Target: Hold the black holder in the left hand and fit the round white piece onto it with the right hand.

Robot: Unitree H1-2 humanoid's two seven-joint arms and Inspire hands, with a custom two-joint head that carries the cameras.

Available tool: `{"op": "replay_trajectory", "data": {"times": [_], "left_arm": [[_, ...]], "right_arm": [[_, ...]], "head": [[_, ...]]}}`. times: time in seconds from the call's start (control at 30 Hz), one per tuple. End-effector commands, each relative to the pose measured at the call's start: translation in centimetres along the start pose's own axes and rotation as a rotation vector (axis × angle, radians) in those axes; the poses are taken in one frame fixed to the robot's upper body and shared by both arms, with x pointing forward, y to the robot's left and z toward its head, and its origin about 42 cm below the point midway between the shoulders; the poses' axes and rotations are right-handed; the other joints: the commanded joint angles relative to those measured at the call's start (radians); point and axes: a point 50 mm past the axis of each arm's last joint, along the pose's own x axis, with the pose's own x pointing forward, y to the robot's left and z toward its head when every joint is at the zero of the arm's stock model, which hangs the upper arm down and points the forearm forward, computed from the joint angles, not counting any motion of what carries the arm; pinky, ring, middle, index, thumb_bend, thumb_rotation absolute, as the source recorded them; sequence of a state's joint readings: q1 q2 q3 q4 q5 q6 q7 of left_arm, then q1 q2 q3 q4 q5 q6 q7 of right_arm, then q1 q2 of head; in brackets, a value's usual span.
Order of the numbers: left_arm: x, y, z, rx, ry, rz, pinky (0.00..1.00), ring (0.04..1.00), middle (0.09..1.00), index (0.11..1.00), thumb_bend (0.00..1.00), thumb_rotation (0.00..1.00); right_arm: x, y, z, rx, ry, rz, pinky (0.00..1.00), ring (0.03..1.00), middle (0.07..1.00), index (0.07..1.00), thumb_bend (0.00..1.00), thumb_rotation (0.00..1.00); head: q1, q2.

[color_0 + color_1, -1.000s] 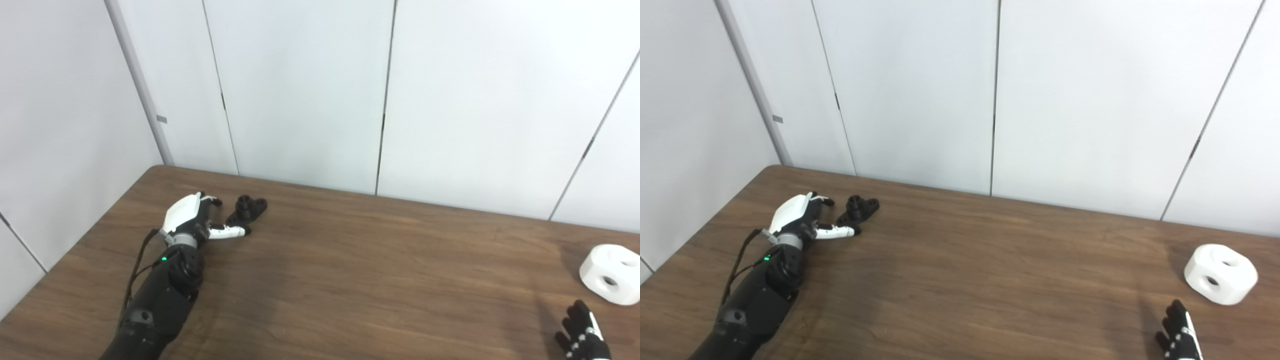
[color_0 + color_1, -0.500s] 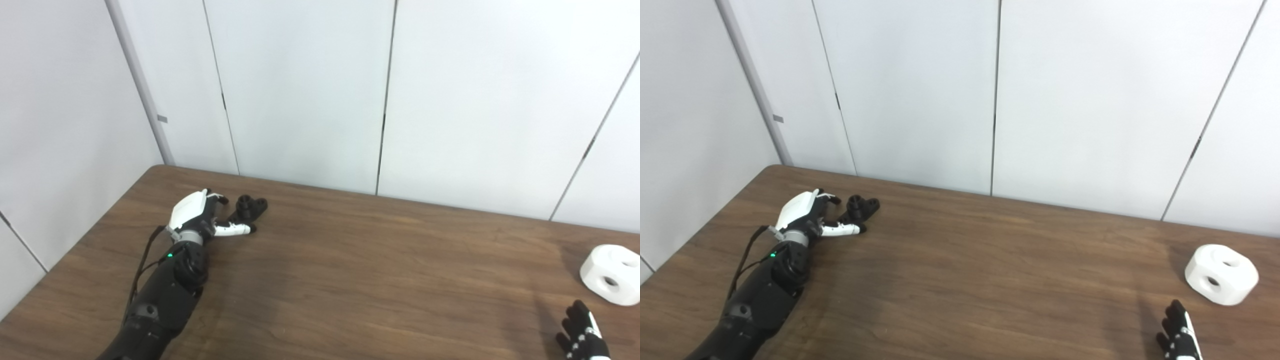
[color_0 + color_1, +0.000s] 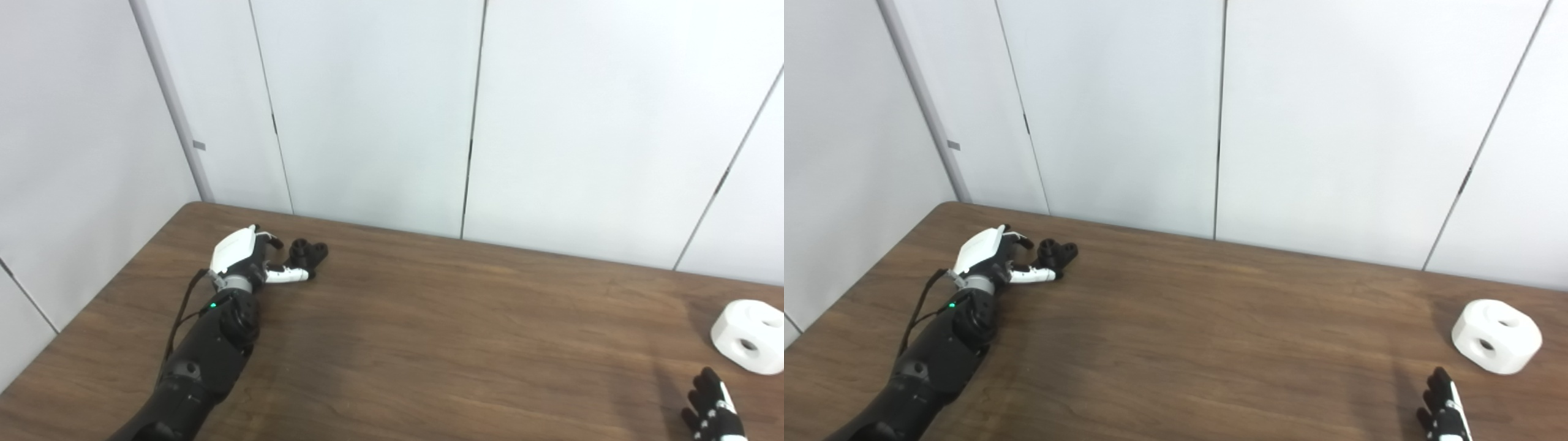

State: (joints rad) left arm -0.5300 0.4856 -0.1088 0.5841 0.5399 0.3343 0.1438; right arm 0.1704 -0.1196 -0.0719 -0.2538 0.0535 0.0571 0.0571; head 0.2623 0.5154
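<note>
The black holder (image 3: 308,252) lies on the brown table (image 3: 429,318) at the far left, near the wall. My left hand (image 3: 248,260) is open right beside it, thumb low along its near side and fingers curled above its left end; I cannot tell if they touch. The round white piece (image 3: 748,335), with round holes in its top and side, sits at the right edge of the table. It also shows in the right eye view (image 3: 1496,335). My right hand (image 3: 713,413) is open at the bottom right, just short of the white piece, only partly in view.
White wall panels (image 3: 380,110) stand right behind the table's far edge. The table's left edge runs diagonally close to my left arm (image 3: 196,361).
My left hand has moved forward and to the right, closing in on the black holder. The right hand and the white piece have stayed in place.
</note>
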Motion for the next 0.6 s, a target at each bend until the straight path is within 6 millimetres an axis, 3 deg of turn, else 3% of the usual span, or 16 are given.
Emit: {"op": "replay_trajectory", "data": {"times": [0.0,0.57], "left_arm": [[0.9,1.9,1.4,-0.006,-0.048,0.029,1.00,1.000,1.000,0.742,0.96,0.41],[-0.5,0.6,2.8,-0.006,-0.116,0.071,1.00,1.000,0.994,0.731,0.95,0.35]], "right_arm": [[-0.7,0.0,0.2,-0.010,-0.001,-0.011,1.00,1.000,1.000,1.000,0.60,1.00],[-0.8,0.2,0.4,-0.005,0.005,-0.012,1.00,1.000,1.000,1.000,0.57,1.00]], "head": [[0.000,0.001],[-0.001,0.012]]}}
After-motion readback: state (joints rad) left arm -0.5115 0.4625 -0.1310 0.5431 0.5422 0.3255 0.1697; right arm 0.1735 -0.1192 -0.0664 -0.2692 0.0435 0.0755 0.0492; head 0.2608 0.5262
